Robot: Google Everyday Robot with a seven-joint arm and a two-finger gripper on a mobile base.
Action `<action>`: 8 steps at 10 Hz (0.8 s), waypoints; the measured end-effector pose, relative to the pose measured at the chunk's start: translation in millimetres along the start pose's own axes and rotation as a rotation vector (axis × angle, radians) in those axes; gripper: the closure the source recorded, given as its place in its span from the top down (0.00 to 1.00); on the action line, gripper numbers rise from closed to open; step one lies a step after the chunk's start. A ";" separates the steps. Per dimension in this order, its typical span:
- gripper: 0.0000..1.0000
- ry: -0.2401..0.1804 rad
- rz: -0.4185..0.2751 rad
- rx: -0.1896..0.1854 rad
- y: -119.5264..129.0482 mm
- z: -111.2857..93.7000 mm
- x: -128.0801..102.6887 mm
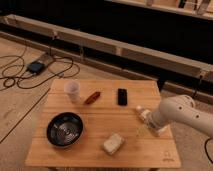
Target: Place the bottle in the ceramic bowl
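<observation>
The bottle, small and clear with a white cap, is at the right side of the wooden table, cap pointing up and left. My gripper is right at the bottle's lower end, at the tip of the white arm that reaches in from the right. The bottle rests on the table and is not held. The ceramic bowl, dark and glossy with rings inside, sits at the front left of the table, far from the gripper.
A white cup stands at the back left. A red object and a black phone lie at the back middle. A beige block lies at the front, between the bowl and the gripper. Cables lie on the floor to the left.
</observation>
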 end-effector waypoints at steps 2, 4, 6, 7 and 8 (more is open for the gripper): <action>0.77 0.000 -0.001 0.001 -0.1 0.0 0.0; 0.77 -0.001 -0.002 0.027 -14.3 1.9 3.5; 0.77 -0.009 -0.004 0.069 -39.9 5.7 7.6; 0.77 -0.014 -0.004 0.094 -58.4 8.8 9.0; 0.77 -0.015 -0.003 0.121 -77.7 12.0 10.8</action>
